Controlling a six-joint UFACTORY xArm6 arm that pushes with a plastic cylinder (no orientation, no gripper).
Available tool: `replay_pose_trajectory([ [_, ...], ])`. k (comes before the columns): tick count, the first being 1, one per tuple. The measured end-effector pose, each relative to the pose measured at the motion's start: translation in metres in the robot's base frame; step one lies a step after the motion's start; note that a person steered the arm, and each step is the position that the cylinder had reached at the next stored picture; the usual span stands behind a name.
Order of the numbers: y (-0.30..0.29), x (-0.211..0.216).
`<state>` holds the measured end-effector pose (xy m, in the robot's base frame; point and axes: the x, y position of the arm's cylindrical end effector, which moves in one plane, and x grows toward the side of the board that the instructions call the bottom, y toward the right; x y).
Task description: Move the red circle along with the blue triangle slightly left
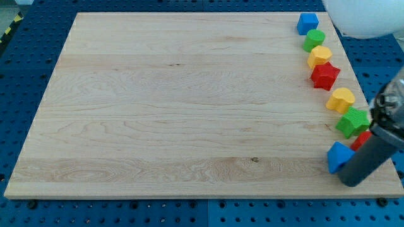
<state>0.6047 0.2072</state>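
Note:
The blue triangle (pixel 339 156) lies near the board's lower right corner. The red circle (pixel 362 139) sits just up and right of it, mostly hidden behind my dark rod, so its shape is hard to make out. My rod comes down from the view's right edge. My tip (pixel 352 181) rests on the board just below and right of the blue triangle, close to it or touching it.
A line of blocks runs down the board's right edge: a blue block (pixel 307 23), a green circle (pixel 314 40), a yellow block (pixel 319 56), a red star (pixel 325 75), a yellow heart (pixel 341 99), a green star (pixel 352 122). A white object (pixel 366 16) sits at the top right.

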Motion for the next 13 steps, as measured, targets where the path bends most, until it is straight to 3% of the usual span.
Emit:
replay_pose_trajectory([
  [2, -0.016, -0.028],
  [5, 0.054, 0.001],
  [7, 0.080, -0.031],
  [13, 0.106, -0.047],
])
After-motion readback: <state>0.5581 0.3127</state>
